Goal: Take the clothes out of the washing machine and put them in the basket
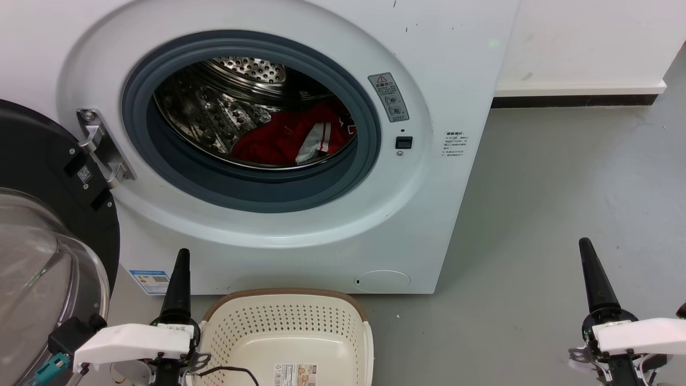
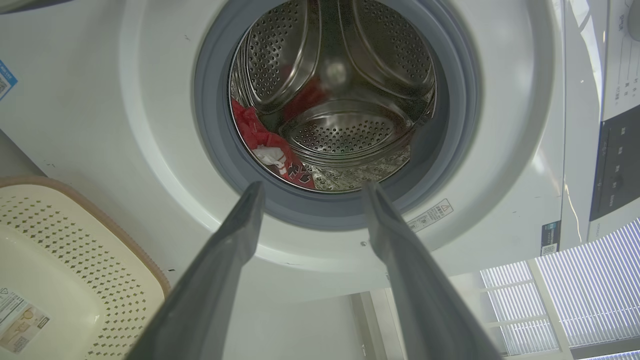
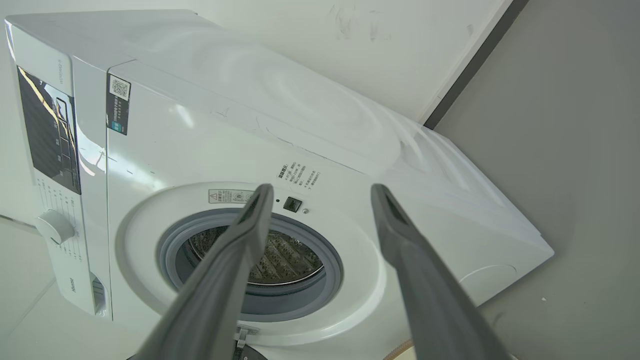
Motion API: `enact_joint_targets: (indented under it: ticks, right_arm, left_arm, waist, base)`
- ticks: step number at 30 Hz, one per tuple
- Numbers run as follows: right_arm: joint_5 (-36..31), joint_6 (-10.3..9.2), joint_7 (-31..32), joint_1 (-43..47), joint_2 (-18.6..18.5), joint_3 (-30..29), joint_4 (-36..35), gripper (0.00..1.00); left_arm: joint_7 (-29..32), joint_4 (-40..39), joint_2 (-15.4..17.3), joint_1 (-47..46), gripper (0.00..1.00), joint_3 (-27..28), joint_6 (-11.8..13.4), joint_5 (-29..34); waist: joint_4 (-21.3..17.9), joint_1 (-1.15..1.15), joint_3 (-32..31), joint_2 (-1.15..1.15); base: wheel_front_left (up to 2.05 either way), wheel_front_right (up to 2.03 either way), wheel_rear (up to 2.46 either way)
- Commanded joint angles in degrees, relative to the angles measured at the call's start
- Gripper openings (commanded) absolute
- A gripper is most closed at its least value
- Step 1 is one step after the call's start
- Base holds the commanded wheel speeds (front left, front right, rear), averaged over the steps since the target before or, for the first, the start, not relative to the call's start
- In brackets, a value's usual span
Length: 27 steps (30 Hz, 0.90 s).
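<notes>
The white washing machine (image 1: 300,230) stands in front of me with its door swung open to the left. Red clothes (image 1: 292,136) with a white striped patch lie at the bottom right of the steel drum, and the left wrist view finds the clothes (image 2: 255,135) on the drum's left side. The cream basket (image 1: 289,332) sits on the floor just below the porthole. My left gripper (image 1: 182,257) rests beside the basket's left rim, open (image 2: 312,187) and empty. My right gripper (image 1: 585,245) hovers over bare floor right of the machine, also open (image 3: 320,189).
The black-framed glass door (image 1: 48,257) hangs open at the far left, close to my left arm. Grey floor (image 1: 536,214) stretches to the right of the machine up to a white wall with a dark skirting (image 1: 573,100). A thin black cable crosses the basket's near rim.
</notes>
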<state>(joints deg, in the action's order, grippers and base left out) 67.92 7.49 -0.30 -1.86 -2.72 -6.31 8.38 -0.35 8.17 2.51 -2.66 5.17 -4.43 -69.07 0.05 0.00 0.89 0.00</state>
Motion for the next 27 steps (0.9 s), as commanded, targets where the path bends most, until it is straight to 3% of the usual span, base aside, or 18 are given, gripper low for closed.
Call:
enact_joint_targets:
  ticks: [1, 15, 27]
  right_arm:
    - [-3.61, 0.0, -0.82, -0.09, -0.23, 0.41, -2.15, 1.0]
    - [-21.39, 0.0, -3.74, 1.58, -0.23, 2.95, -6.1, 1.0]
    - [-32.03, 0.0, -5.77, 2.78, -0.24, 3.56, -8.05, 1.0]
  left_arm:
    - [-0.86, -1.81, 0.2, -0.22, 1.0, -0.48, 0.73, 2.85]
    - [-3.75, -4.74, 0.25, 1.11, 1.0, -2.87, 3.63, 18.63]
    - [-5.76, -6.64, 0.29, 2.19, 1.0, -3.9, 4.87, 28.25]
  waist:
    - [0.02, 0.0, 0.06, 0.0]
    - [-0.23, 0.0, 0.12, 0.0]
    - [-0.42, 0.0, 0.09, 0.0]
  base:
    - [0.0, 0.0, 0.0]
    - [0.0, 0.0, 0.0]
    - [0.0, 0.0, 0.0]
